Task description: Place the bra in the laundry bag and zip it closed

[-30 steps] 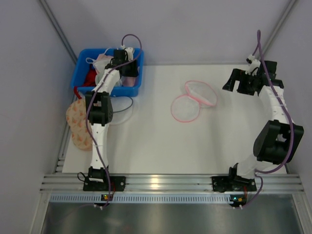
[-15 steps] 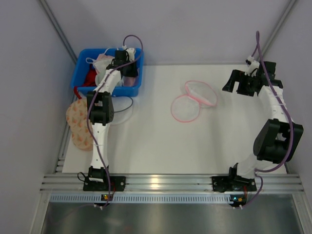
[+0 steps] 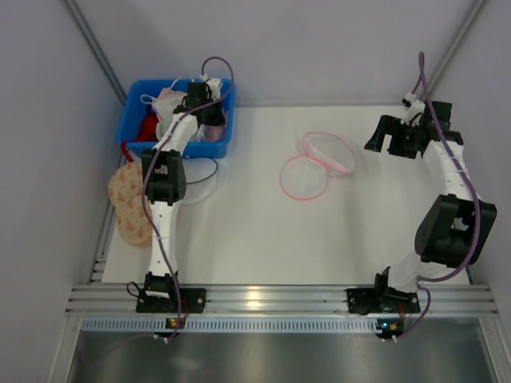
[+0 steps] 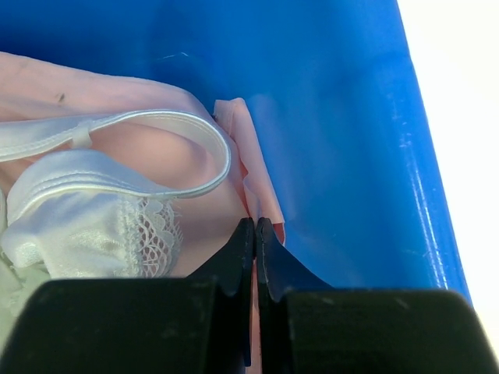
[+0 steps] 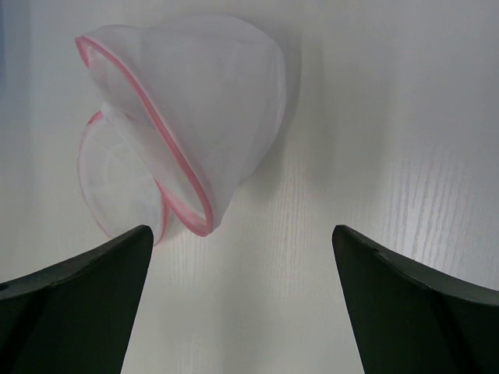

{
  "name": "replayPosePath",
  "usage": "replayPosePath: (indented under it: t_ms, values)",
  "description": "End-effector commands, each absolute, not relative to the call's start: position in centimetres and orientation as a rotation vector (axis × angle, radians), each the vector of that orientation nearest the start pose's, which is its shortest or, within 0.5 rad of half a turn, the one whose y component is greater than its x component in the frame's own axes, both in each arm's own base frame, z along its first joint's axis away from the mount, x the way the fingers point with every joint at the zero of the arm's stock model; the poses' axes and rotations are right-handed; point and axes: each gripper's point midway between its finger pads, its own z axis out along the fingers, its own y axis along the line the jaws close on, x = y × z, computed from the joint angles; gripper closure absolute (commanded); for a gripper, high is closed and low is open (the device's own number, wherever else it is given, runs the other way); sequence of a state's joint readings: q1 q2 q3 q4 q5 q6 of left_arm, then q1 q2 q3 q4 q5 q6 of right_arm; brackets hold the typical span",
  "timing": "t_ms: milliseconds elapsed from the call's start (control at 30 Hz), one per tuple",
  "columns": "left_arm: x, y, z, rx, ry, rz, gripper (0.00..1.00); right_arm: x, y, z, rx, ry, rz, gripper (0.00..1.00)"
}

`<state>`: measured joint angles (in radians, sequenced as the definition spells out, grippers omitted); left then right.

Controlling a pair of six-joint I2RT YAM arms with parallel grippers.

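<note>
The pale salmon-pink bra (image 4: 195, 160) lies in the blue bin (image 4: 351, 156), against its right wall. My left gripper (image 4: 255, 226) reaches down into the bin (image 3: 132, 118) and is shut on a folded edge of the bra, with pink fabric pinched between the black fingers. In the top view the left gripper (image 3: 209, 118) hides most of the bra. The laundry bag (image 3: 315, 163), two white mesh discs with pink rims, lies open at the middle of the table. My right gripper (image 3: 391, 137) hovers to its right, open and empty (image 5: 242, 234), facing the laundry bag (image 5: 195, 125).
A white lace-trimmed garment (image 4: 86, 218) lies beside the bra, and a red garment (image 3: 148, 128) sits at the bin's left. A beige orange-patterned pouch (image 3: 128, 199) and a dark-rimmed mesh disc (image 3: 200, 179) lie at the table's left edge.
The left gripper's fingers have closed onto the pink fabric inside the bin. Both arms have stayed almost where they were.
</note>
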<state>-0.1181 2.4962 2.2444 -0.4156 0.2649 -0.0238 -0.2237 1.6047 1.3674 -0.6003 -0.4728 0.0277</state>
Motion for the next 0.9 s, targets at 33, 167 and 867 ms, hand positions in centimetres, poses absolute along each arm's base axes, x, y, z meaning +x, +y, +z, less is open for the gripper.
replayPosePath:
  t_ms: [33, 167, 867]
  values:
    - [64.4, -12.3, 18.4, 0.259, 2.038, -0.403, 1.00, 41.1, -1.5, 19.2, 0.066, 2.306, 0.456, 0.01]
    - [63.6, -11.1, 25.3, 0.246, 1.927, -0.421, 1.00, 40.9, -1.4, 19.8, 0.056, 2.288, 0.457, 0.01]
    - [57.2, -11.3, 45.2, 0.200, 1.544, -0.731, 1.00, 38.6, -1.3, 22.2, -0.067, 2.219, 0.409, 0.01]
